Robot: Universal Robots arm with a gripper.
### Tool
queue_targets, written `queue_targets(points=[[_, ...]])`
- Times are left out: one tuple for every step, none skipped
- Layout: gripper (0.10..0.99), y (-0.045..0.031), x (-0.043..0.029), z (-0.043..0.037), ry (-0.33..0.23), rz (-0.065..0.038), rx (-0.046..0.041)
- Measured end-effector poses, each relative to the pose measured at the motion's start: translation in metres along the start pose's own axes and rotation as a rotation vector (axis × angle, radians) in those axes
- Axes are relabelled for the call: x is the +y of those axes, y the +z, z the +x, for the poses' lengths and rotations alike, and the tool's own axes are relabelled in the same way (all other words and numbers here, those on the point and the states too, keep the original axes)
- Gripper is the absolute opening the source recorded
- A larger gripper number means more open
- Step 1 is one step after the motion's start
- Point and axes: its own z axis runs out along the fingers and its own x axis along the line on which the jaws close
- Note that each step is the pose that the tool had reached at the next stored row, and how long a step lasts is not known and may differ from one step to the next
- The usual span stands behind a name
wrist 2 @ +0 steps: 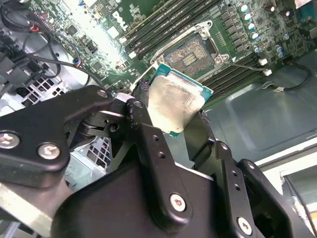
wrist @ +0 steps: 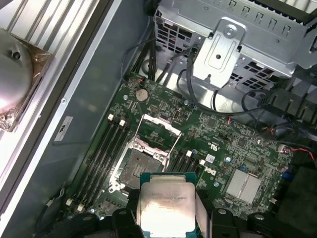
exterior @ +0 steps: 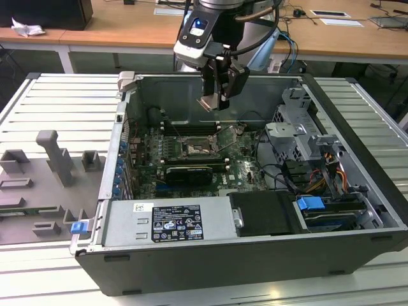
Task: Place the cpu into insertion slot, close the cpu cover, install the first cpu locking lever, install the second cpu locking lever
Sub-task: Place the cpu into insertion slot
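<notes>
Gripper [exterior: 215, 101] hangs over the open top of the computer case [exterior: 191, 261], above the wall rims, with free air on all sides of it. The jaws are partly closed, and the fingers [wrist 2: 198, 135] pinch the cpu [exterior: 210, 102] by two opposite edges. In both wrist views the cpu [wrist 2: 176, 101] sits between the fingertips with its silver top showing and a green border around it, and it is tilted, not level with the board. The insertion slot [wrist: 136, 168] lies below the gripper and well apart from the held chip, just past the fingertips in the first wrist view. It is a dark recess with a metal rim, and there is no chip in it. The cpu cover [wrist: 158, 131] is swung up off the slot on the side away from the gripper, with green board showing through its cut-out. The slot [wrist 2: 193, 55] is boxed in by long black memory slots [wrist: 106, 144] running along two sides, close to the rim. The grey case wall [wrist: 74, 124] is beyond the memory slots on one side. On the other side are the metal drive cage [wrist: 233, 44] and loose black cables [wrist: 198, 79], set well off from the slot. In the exterior view the slot [exterior: 194, 148] is straight under the gripper, with the graphics card [exterior: 188, 173] just on the near side of it and the power supply [exterior: 169, 220] nearer still. The motherboard [exterior: 245, 167] is open to approach from above.
</notes>
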Motion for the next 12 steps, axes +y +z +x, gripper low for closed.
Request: queue_targets(points=[[0.529,0.0001,0.0000,0.0000,0.008,0.000,-0.0007],[0.529,0.0002,0.0000,0.0000,0.011,0.000,-0.0010],[0.529,0.0002,0.0000,0.0000,0.015,0.000,-0.0012],[0.529,0.0004,0.0000,0.0000,0.018,0.000,-0.0014],[0.529,0.0005,0.0000,0.0000,0.019,0.000,-0.0016],[0.529,0.0007,0.0000,0.0000,0.021,0.000,-0.0018],[0.529,0.0008,0.0002,-0.0002,0.021,0.000,-0.0019],[0.529,0.0011,0.0003,-0.0002,0.022,0.000,-0.0020],[0.529,0.0014,0.0003,-0.0002,0.021,0.000,-0.0027],[0.529,0.0017,0.0003,-0.0002,0.021,0.000,-0.0030],[0.529,0.0019,0.0003,-0.0003,0.022,0.001,-0.0037],[0.529,0.0019,0.0003,-0.0003,0.023,0.001,-0.0038]])
